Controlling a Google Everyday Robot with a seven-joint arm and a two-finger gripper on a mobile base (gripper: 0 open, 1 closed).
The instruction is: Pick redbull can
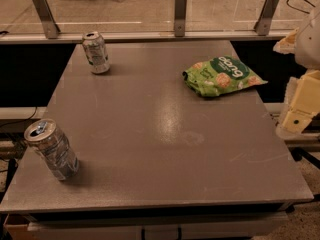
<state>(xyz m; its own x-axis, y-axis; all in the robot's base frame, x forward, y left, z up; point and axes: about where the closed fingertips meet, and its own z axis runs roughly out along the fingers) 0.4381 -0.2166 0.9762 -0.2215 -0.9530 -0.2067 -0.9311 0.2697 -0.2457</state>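
The redbull can (51, 149) stands at the near left corner of the grey table (165, 134). It is slim and silver with faded blue-grey patches and a bluish pull tab, and it leans slightly in this view. My gripper (299, 109) is a cream-coloured shape at the right edge of the view, just beyond the table's right side. It is far to the right of the can and holds nothing that I can see.
A silver-white can with green markings (96, 52) stands at the far left of the table. A green snack bag (222, 75) lies at the far right, close to the gripper. A railing with metal posts (180, 13) runs behind the table.
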